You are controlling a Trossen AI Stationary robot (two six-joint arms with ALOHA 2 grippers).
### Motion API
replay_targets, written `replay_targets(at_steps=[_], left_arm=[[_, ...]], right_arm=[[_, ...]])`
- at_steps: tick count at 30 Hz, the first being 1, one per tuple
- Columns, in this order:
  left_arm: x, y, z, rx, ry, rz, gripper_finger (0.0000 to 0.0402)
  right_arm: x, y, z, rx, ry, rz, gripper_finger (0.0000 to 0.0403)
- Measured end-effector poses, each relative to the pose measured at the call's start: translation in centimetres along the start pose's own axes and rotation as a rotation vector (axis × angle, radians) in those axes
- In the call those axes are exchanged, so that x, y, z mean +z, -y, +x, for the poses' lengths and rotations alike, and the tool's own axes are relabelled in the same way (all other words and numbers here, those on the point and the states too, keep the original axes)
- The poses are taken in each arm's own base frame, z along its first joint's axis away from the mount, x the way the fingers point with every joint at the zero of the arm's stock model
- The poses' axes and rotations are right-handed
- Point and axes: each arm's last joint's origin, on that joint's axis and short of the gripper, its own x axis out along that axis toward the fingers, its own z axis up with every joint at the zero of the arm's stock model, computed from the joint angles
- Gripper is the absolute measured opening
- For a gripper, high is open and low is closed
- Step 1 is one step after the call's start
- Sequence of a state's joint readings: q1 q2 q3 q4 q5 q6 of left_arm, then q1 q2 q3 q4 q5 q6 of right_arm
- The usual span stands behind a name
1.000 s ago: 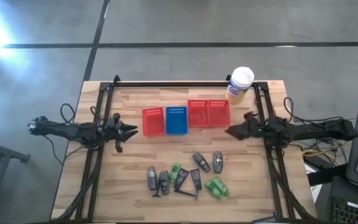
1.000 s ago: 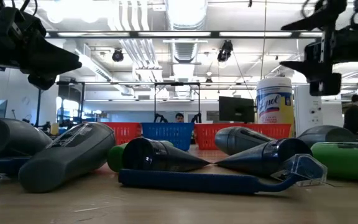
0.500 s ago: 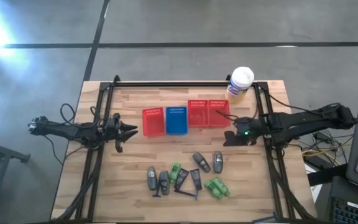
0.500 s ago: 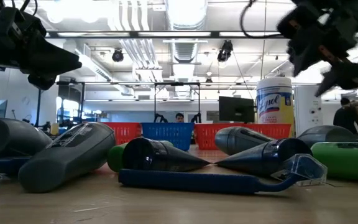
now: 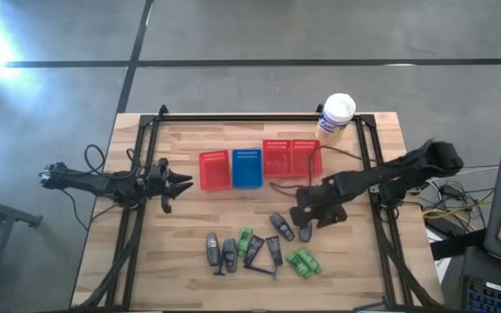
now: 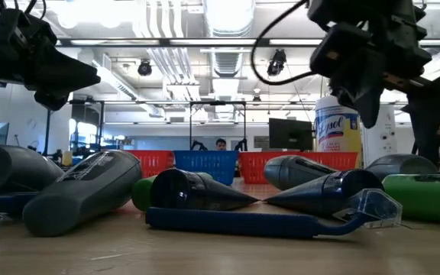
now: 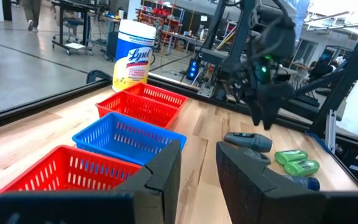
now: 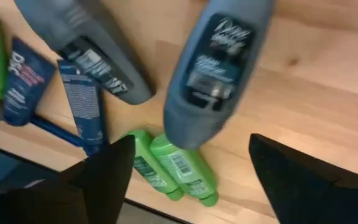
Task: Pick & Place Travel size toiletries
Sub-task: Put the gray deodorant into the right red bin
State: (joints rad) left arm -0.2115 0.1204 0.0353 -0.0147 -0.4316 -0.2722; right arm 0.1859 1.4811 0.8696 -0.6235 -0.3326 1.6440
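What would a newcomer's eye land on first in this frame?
The right tool first: its arm reaches in from the table's right side and hangs open above a grey bottle at the right of the toiletry cluster near the front edge. Next, the row of red and blue baskets across the table's middle, with the yellow canister at the back right. The left tool waits at the left, beside the outermost red basket.

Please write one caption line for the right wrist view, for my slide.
Open right claw above a grey bottle and two green bottles on the table.
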Motion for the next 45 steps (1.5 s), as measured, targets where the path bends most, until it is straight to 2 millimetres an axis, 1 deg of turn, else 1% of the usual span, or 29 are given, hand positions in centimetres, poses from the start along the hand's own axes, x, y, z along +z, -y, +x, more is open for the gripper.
replay_targets(at_steps=[3, 5, 8, 11, 13, 16, 24, 26, 29, 31, 34, 36, 38, 40, 42, 45], left_arm=[[0.0, 0.0, 0.0, 0.0, 0.0, 0.0, 0.0108], [0.0, 0.0, 0.0, -0.001, 0.0, 0.0, 0.0108], [0.0, 0.0, 0.0, 0.0, 0.0, 0.0, 0.0108], [0.0, 0.0, 0.0, 0.0, 0.0, 0.0, 0.0108], [0.0, 0.0, 0.0, 0.0, 0.0, 0.0, 0.0108], [0.0, 0.0, 0.0, 0.0, 0.0, 0.0, 0.0108], [0.0, 0.0, 0.0, 0.0, 0.0, 0.0, 0.0108], [0.0, 0.0, 0.0, 0.0, 0.0, 0.0, 0.0108], [0.0, 0.0, 0.0, 0.0, 0.0, 0.0, 0.0108], [0.0, 0.0, 0.0, 0.0, 0.0, 0.0, 0.0108], [0.0, 0.0, 0.0, 0.0, 0.0, 0.0, 0.0108], [0.0, 0.0, 0.0, -0.001, 0.0, 0.0, 0.0108], [0.0, 0.0, 0.0, 0.0, 0.0, 0.0, 0.0108], [0.0, 0.0, 0.0, 0.0, 0.0, 0.0, 0.0108], [0.0, 0.0, 0.0, -0.001, 0.0, 0.0, 0.0108], [0.0, 0.0, 0.0, 0.0, 0.0, 0.0, 0.0108]], right_arm=[[-0.3, -0.9, 1.2, -0.039, 0.012, 0.002, 0.0352], [-0.2, -1.1, 2.1, -0.075, 0.015, 0.021, 0.0366], [0.2, -1.0, 3.7, -0.135, 0.021, 0.037, 0.0373], [0.5, -0.8, 4.6, -0.172, 0.034, 0.044, 0.0369], [0.7, -0.7, 4.9, -0.185, 0.052, 0.045, 0.0357], [0.7, -0.7, 5.0, -0.186, 0.064, 0.027, 0.0327], [0.8, -0.2, 4.8, -0.2, 0.071, -0.038, 0.0204], [0.7, -0.2, 4.4, -0.186, 0.075, -0.064, 0.0202], [0.4, -0.3, 3.1, -0.153, 0.117, -0.082, 0.0202], [0.2, -0.4, 1.6, -0.108, 0.162, -0.075, 0.0202], [0.3, -0.5, -2.2, -0.006, 0.278, -0.037, 0.0202], [0.9, -0.2, -5.1, 0.045, 0.393, 0.006, 0.0202], [2.1, 0.4, -7.7, 0.068, 0.51, 0.061, 0.0202], [4.0, 1.1, -9.8, 0.08, 0.585, 0.083, 0.0202], [6.4, 1.8, -11.2, 0.069, 0.622, 0.074, 0.0202], [9.8, 2.9, -12.2, 0.021, 0.605, 0.041, 0.0202]])
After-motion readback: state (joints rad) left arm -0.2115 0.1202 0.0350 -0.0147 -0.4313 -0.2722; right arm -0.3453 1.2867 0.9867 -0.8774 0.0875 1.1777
